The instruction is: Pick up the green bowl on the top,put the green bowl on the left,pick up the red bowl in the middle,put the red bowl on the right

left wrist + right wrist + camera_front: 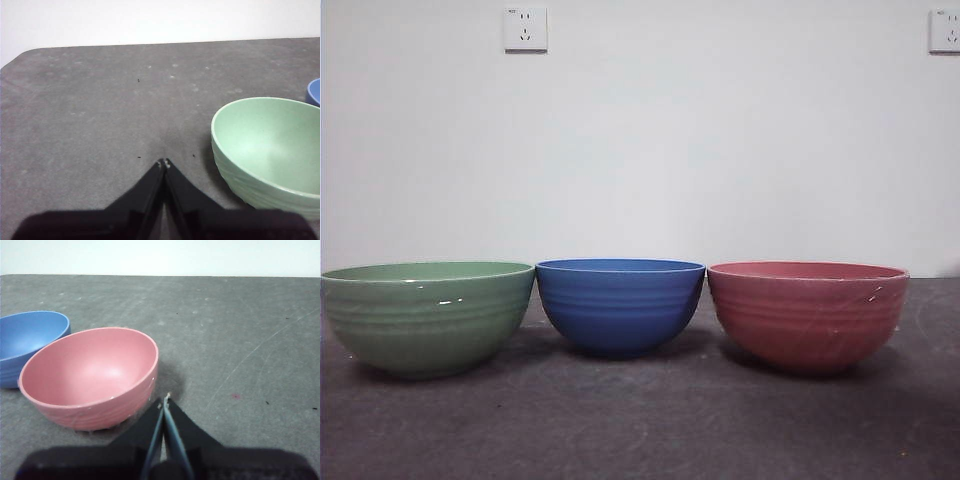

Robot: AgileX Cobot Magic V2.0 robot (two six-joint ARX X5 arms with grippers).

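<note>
Beside each closed, empty pincer, a bowl: green bowl point(270, 150) by left pincer point(163, 162), red bowl point(92, 377) by right pincer point(165, 399)

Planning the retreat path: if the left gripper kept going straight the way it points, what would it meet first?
Likely only bare table: the shut left gripper points past the green bowl, which sits off to one side.

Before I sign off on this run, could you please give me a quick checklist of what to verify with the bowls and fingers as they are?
1. Green bowl on the left, upright: ok.
2. Red bowl on the right, upright: ok.
3. Blue bowl between them: ok.
4. Left gripper shut, empty, beside the green bowl: ok.
5. Right gripper shut, empty, beside the red bowl: ok.
6. Bowls touching each other: cannot tell.
</note>
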